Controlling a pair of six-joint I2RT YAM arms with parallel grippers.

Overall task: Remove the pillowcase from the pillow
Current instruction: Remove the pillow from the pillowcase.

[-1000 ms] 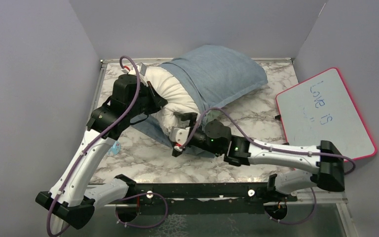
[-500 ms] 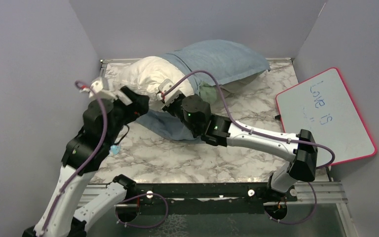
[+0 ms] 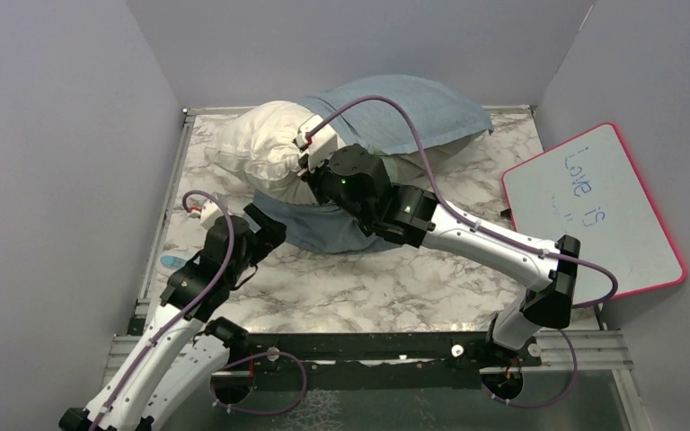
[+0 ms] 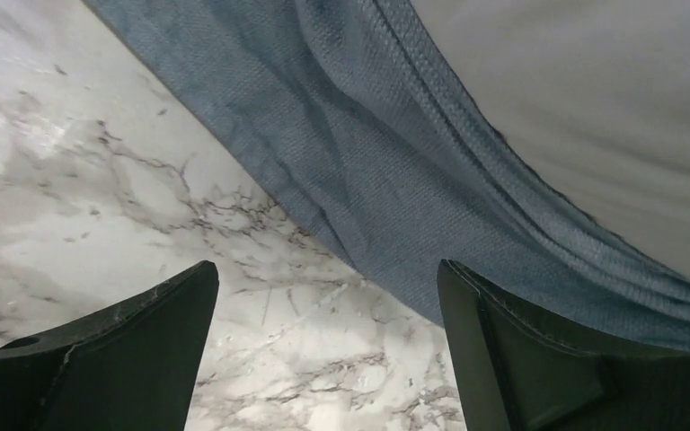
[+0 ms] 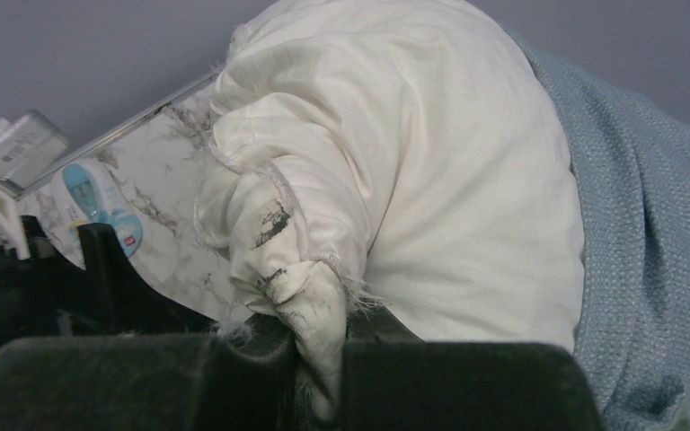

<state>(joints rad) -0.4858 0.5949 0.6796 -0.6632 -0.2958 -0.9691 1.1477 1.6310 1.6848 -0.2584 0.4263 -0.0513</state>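
Pillowcase (image 3: 413, 108): dusty grey-blue cloth at the far middle of the table (image 3: 368, 278), covering the right part of the pillow (image 3: 260, 148).
Surface: white marble-patterned top, enclosed by plain grey walls at left, far and right.
Pink-rimmed whiteboard (image 3: 593, 202): blue handwriting, at the right edge.
Small blue-and-white object (image 3: 169, 261): near the left edge.
Change from half a second earlier: the left arm has dropped from beside the pillow's left end toward the near side. Left gripper (image 4: 323, 350) now sits low, jaws spread wide and empty, just beside the case's near hem. Right gripper (image 5: 319, 368) has shifted slightly farther, clamped on a bunched corner of the pillow, and more of the white pillow shows.
Orientation: long axis runs left to right. The case's open mouth faces left and its closed end points right. The bare pillow end points left.
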